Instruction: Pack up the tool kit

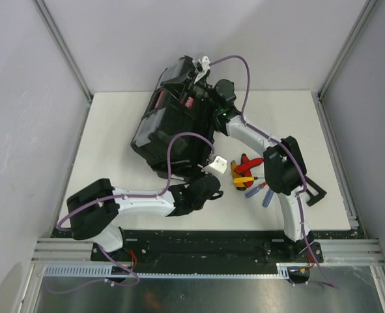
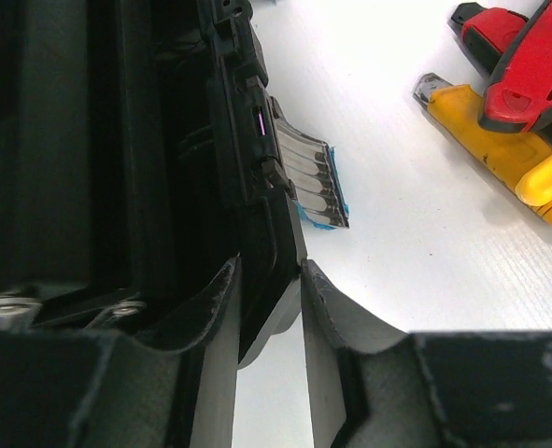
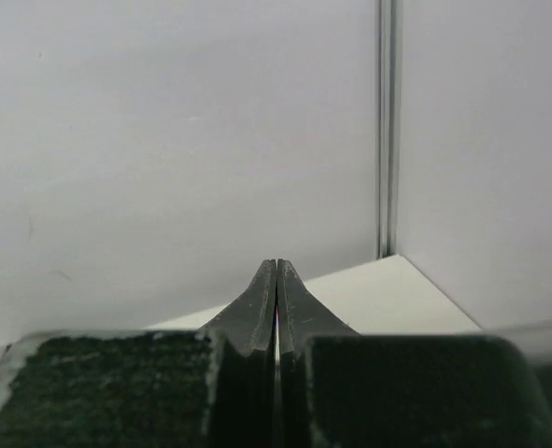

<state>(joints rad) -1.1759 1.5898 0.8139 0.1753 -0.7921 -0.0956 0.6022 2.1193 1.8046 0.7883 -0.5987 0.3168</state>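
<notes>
The large black plastic toolbox looks bulky, rigid and probably heavy, so its rim seems the best hold; the left fingers pinch it there, while the right fingers are pressed together, empty.

Left arm: elbow folded back near its base, forearm running low to the right, wrist turned in. Left gripper is partly closed, its fingers pinching the toolbox wall from either side. Right arm: elbow up at the right, forearm reaching far forward-left. Right gripper is raised and pointing to the left, fingers pressed flat together with nothing between them.
</notes>
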